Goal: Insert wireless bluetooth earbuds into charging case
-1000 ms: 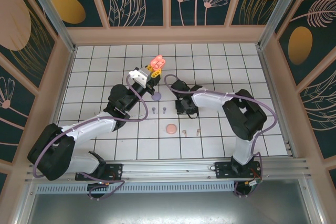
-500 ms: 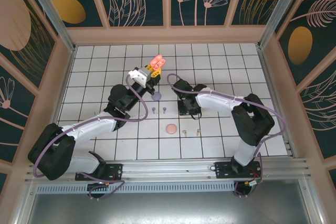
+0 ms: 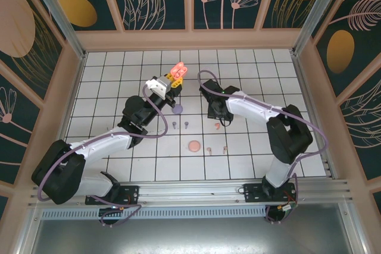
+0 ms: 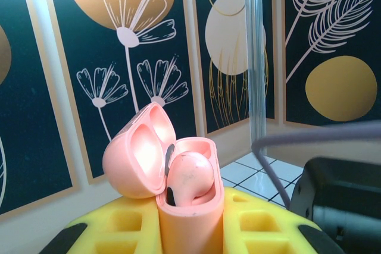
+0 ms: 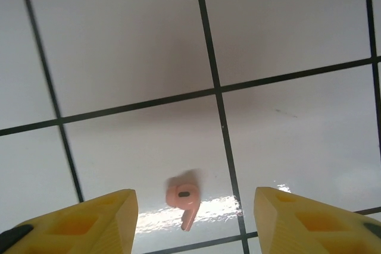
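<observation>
Dark blue walls with painted flowers stand around a white tiled desk [image 3: 119, 75] with black lines. Two long white and black arms reach over it. The left arm [image 3: 107, 144] holds up a small salmon-pink plastic charging case [image 4: 190, 224], and the left jaws are pressed tight on it. Its lid is flipped open, and one pink bud [image 4: 189, 176] sits inside. The right jaws are spread wide. Their yellow fingers [image 5: 89, 224] hang over a tiny salmon-pink stemmed earbud [image 5: 183, 201] that lies on a tile, and they do not touch it. Two more pink buds [image 3: 209, 149] and two lilac-purple buds [image 3: 174, 125] lie nearby.

I think the step now is picking up that earbud. To do it well, the right jaws should come straight down with the earbud in the middle, then close slowly and softly. It looks tiny and smooth, so it may slip or flip away if one finger bumps it first.
</observation>
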Available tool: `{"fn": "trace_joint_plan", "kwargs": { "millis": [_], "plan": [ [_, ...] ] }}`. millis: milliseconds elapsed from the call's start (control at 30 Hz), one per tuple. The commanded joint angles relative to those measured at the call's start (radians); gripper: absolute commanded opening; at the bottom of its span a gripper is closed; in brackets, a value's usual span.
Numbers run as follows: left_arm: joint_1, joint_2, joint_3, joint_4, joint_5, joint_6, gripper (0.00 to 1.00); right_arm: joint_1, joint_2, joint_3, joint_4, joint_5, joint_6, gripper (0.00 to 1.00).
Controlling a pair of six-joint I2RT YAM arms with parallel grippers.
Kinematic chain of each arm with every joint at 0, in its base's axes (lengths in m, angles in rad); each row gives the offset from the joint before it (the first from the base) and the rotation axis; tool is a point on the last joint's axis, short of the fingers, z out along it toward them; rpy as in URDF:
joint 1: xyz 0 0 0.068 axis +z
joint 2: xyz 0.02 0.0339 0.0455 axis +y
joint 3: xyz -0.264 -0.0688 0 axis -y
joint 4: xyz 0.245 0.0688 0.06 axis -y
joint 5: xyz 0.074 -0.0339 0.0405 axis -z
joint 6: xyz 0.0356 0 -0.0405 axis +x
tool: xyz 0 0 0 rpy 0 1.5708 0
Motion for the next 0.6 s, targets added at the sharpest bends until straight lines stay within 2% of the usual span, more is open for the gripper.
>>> {"fn": "trace_joint_plan", "kwargs": {
  "millis": [0, 567],
  "plan": [
    [-0.007, 0.002, 0.004, 0.055, 0.009, -0.013, 0.00, 0.007, 0.043, -0.008, -0.019, 0.023, 0.032, 0.55],
    [-0.007, 0.006, -0.009, 0.067, 0.006, -0.016, 0.00, 0.035, 0.132, -0.025, 0.031, -0.025, 0.114, 0.47]
  ]
}}
